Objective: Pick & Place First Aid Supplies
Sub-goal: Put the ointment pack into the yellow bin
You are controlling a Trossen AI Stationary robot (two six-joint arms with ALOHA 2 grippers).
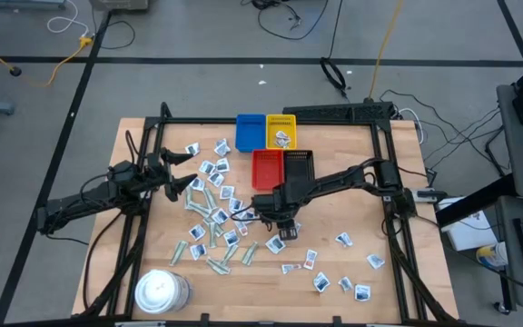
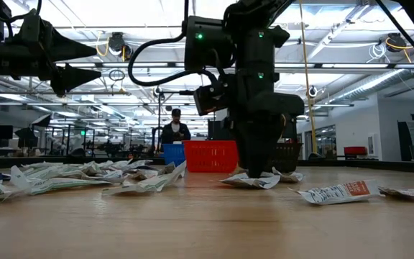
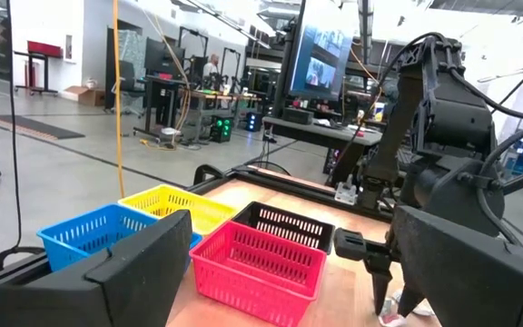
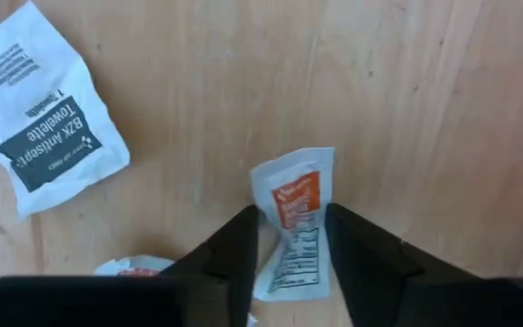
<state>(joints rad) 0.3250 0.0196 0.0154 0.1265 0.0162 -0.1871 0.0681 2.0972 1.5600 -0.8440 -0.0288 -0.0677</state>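
Note:
First aid supplies lie flat on the wooden table: a dense scatter of white and pale green packets [image 1: 212, 209] left of centre, and looser ones [image 1: 343, 272] at the near right. My right gripper [image 4: 291, 245] points down at the table's middle, closing on a white packet with an orange mark [image 4: 293, 213]. A white towelette packet [image 4: 44, 113] lies beside it. My left gripper [image 1: 184, 173] hangs open above the table's left side, holding nothing. My right gripper comes from above, pointing down, with one finger [image 4: 239, 250] on each long edge [image 4: 271, 241] of the orange-marked packet and the fingers lying across it. The packet is straddled near one end. Its other end [image 4: 293, 168] sticks out beyond the fingers, and it lies on the table.
Blue [image 1: 250, 132], yellow [image 1: 281, 130], red [image 1: 267, 168] and black [image 1: 299, 163] trays stand together at the far middle. A round white tub [image 1: 160, 291] sits at the near left corner. A dark frame [image 1: 384, 182] borders the table. A person [image 2: 175, 129] stands far behind.

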